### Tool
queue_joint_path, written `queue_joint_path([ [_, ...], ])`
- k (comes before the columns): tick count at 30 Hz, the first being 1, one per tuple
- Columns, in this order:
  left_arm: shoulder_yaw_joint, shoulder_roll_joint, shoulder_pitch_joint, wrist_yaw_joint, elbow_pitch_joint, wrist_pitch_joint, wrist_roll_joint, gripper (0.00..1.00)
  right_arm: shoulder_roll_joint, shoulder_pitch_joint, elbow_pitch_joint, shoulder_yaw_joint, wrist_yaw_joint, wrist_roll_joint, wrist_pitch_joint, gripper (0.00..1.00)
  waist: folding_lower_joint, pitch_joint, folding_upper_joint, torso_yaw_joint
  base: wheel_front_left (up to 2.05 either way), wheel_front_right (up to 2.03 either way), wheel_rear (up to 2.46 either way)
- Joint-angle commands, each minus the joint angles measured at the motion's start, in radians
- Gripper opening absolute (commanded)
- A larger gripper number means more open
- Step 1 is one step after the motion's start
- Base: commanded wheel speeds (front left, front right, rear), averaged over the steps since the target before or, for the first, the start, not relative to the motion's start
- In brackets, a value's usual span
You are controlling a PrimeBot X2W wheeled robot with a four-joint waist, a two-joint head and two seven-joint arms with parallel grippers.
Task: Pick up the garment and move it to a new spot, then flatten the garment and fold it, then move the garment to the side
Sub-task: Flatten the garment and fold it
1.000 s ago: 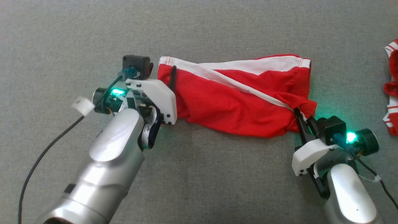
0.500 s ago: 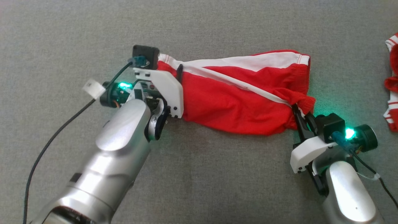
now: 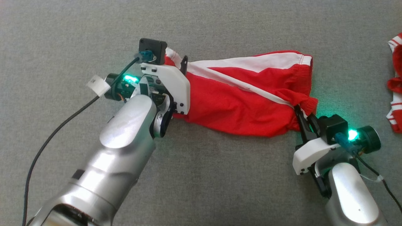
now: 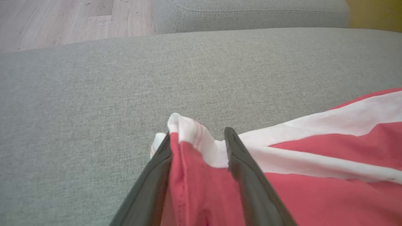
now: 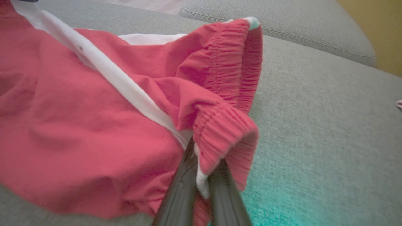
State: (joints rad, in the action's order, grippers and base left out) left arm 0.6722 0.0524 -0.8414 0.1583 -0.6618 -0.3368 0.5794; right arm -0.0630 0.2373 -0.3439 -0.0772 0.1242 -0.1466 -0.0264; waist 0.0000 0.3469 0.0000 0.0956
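**Right gripper [image 5: 204, 157] pinching the garment [image 3: 245, 97]; left gripper [image 4: 198, 133] spread.**
Your right jaws are pressed together on the elastic band at the garment's right end. Your left jaws stand apart, straddling the white-hemmed left corner, with cloth bunched between them. The garment, red with white stripes, lies stretched between both grippers on the grey cushion [image 3: 220, 175]. A second red-and-white cloth [image 3: 396, 81] lies well apart at your right.

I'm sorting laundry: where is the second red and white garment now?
In the head view the second garment lies at the far right edge on the grey cushion, apart from the red shorts and right of the right gripper.
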Motion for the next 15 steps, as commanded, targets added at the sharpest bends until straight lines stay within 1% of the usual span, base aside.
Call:
queue_joint_path([
  [1, -0.023, 0.025, -0.060, 0.009, 0.042, 0.014, -0.015, 0.61, 0.006, -0.003, -0.005, -0.019, 0.007, 0.001, 0.007, 0.00, 0.0000, -0.001, 0.0000, 0.000, 0.00, 0.00, 0.00],
  [2, -0.022, 0.026, -0.060, 0.011, 0.044, 0.014, -0.016, 0.46, 0.006, -0.003, -0.006, -0.020, 0.007, 0.002, 0.007, 0.00, 0.0000, -0.001, 0.0000, -0.001, 0.00, 0.00, 0.00],
  [3, -0.022, 0.027, -0.061, 0.012, 0.046, 0.017, -0.017, 0.38, 0.007, -0.002, -0.005, -0.021, 0.007, 0.002, 0.006, 0.00, 0.0000, -0.001, 0.0000, -0.001, 0.00, 0.00, 0.00],
  [6, -0.022, 0.029, -0.063, 0.018, 0.056, 0.036, -0.022, 0.29, 0.008, 0.000, -0.008, -0.022, 0.007, 0.005, 0.005, 0.00, 0.0000, 0.000, 0.0000, -0.002, 0.00, 0.00, 0.00],
  [7, -0.021, 0.029, -0.064, 0.019, 0.059, 0.044, -0.023, 0.24, 0.008, 0.000, -0.009, -0.021, 0.007, 0.005, 0.005, 0.00, 0.0000, 0.000, 0.0000, -0.002, 0.00, 0.00, 0.00],
  [8, -0.022, 0.028, -0.063, 0.019, 0.062, 0.051, -0.022, 0.05, 0.008, 0.001, -0.010, -0.021, 0.007, 0.006, 0.005, 0.00, 0.0000, 0.001, 0.0000, -0.002, 0.00, 0.00, 0.00],
  [9, -0.023, 0.028, -0.063, 0.018, 0.066, 0.059, -0.022, 0.00, 0.008, 0.001, -0.010, -0.021, 0.007, 0.006, 0.004, 0.00, 0.0000, 0.001, 0.0000, -0.002, 0.00, 0.00, 0.00],
  [12, -0.026, 0.029, -0.062, 0.019, 0.080, 0.092, -0.025, 0.00, 0.009, 0.002, -0.007, -0.014, 0.007, 0.007, -0.001, 0.00, 0.0000, 0.000, 0.0000, 0.001, 0.00, 0.00, 0.00],
  [15, -0.032, 0.037, -0.041, 0.009, 0.118, 0.142, -0.020, 0.00, 0.010, 0.004, 0.016, 0.005, 0.007, 0.014, -0.023, 0.00, 0.0000, -0.011, 0.0000, 0.006, 0.00, 0.00, 0.00],
])
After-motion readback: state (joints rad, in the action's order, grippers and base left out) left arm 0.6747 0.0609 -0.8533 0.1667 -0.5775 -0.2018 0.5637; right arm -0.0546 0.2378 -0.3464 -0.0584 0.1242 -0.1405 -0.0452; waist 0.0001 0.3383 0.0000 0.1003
